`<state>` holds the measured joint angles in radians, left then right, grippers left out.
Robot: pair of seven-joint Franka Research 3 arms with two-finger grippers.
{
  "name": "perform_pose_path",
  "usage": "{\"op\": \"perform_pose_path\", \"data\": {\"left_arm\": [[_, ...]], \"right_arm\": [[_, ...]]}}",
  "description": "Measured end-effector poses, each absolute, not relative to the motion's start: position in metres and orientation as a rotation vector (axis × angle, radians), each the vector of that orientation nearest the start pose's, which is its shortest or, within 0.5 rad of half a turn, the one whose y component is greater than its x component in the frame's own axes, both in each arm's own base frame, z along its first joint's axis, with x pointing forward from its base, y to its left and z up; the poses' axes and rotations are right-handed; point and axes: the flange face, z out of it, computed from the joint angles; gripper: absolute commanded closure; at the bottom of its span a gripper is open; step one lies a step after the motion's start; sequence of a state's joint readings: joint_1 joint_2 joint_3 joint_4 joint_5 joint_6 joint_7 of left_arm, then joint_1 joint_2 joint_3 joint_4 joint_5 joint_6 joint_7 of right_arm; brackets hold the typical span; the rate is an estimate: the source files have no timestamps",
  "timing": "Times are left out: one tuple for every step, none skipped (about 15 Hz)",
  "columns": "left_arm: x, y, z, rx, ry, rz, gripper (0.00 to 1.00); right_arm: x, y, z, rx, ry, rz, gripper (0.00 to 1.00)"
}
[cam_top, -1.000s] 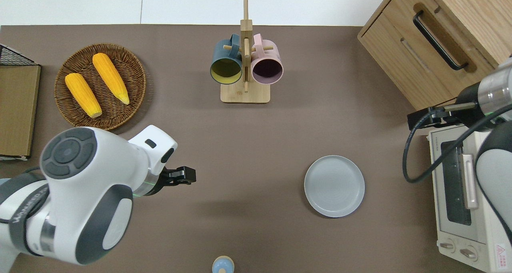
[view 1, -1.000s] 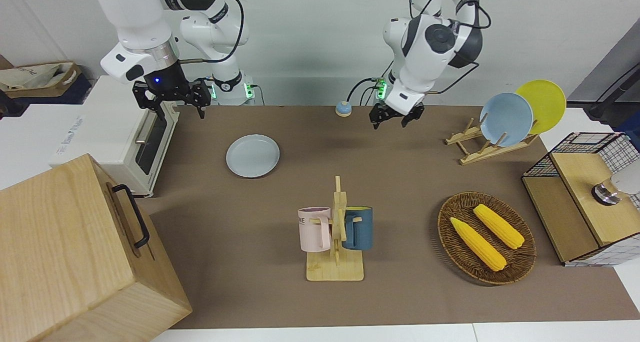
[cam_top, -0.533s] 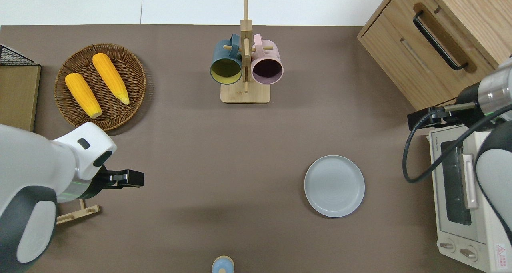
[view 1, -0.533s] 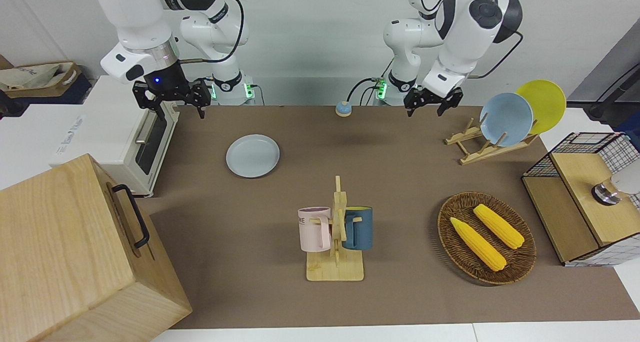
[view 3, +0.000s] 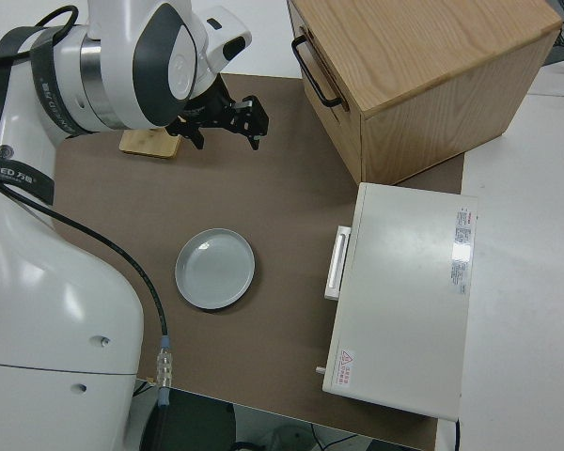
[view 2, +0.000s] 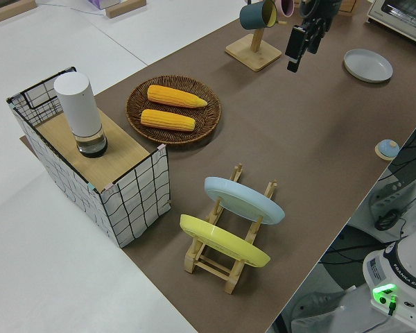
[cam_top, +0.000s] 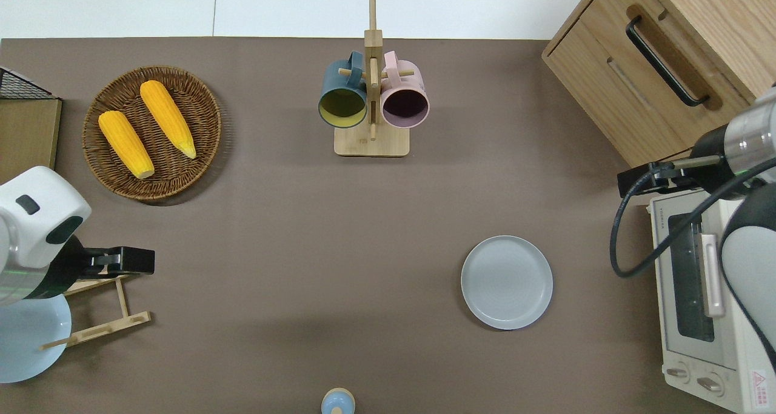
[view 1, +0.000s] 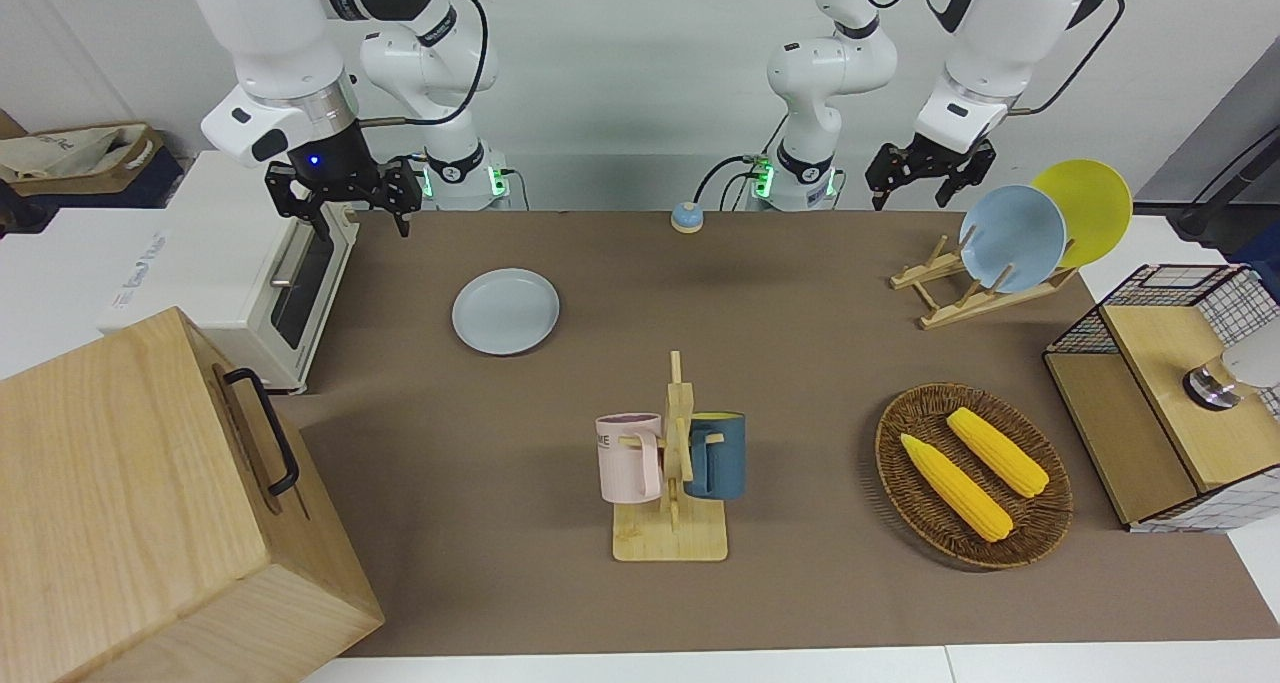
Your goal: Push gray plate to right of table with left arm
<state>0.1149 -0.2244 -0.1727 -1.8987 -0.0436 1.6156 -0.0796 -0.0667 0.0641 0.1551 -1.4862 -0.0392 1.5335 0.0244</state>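
The gray plate (view 1: 505,311) lies flat on the brown table (view 1: 800,343), toward the right arm's end and near the toaster oven; it also shows in the overhead view (cam_top: 507,282) and the right side view (view 3: 215,268). My left gripper (view 1: 925,168) is open and empty, up in the air over the wooden plate rack (cam_top: 97,317) at the left arm's end, far from the gray plate. It shows in the overhead view (cam_top: 130,260) and the left side view (view 2: 298,41) too. My right gripper (view 1: 340,188) is open and parked.
The rack holds a sky-blue plate (view 1: 1012,238) and a yellow plate (view 1: 1085,208). A mug stand (view 1: 672,463), a wicker basket with corn (view 1: 972,475), a toaster oven (view 1: 250,273), a wooden cabinet (view 1: 150,503), a wire box (view 1: 1170,393) and a small bell (view 1: 686,217) stand around.
My left gripper has swung from over the middle of the table toward the left arm's end, away from the gray plate. The plate and the right arm have not moved.
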Motion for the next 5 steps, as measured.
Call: {"op": "perform_pose_path", "data": {"left_arm": [[0.483, -0.040, 0.595, -3.143, -0.047, 0.074, 0.01], [0.483, -0.042, 0.602, -3.144, -0.043, 0.051, 0.01], [0.484, -0.043, 0.606, -3.144, -0.040, 0.039, 0.01], [0.484, -0.043, 0.607, -3.144, -0.040, 0.036, 0.01], [0.484, -0.043, 0.607, -3.144, -0.040, 0.036, 0.01]], "right_arm": [[0.569, 0.043, 0.625, -3.170, -0.099, 0.023, 0.017], [0.569, 0.043, 0.625, -3.170, -0.099, 0.023, 0.017], [0.569, 0.043, 0.625, -3.170, -0.099, 0.023, 0.017], [0.569, 0.043, 0.625, -3.170, -0.099, 0.023, 0.017], [0.569, 0.043, 0.625, -3.170, -0.099, 0.023, 0.017]]}}
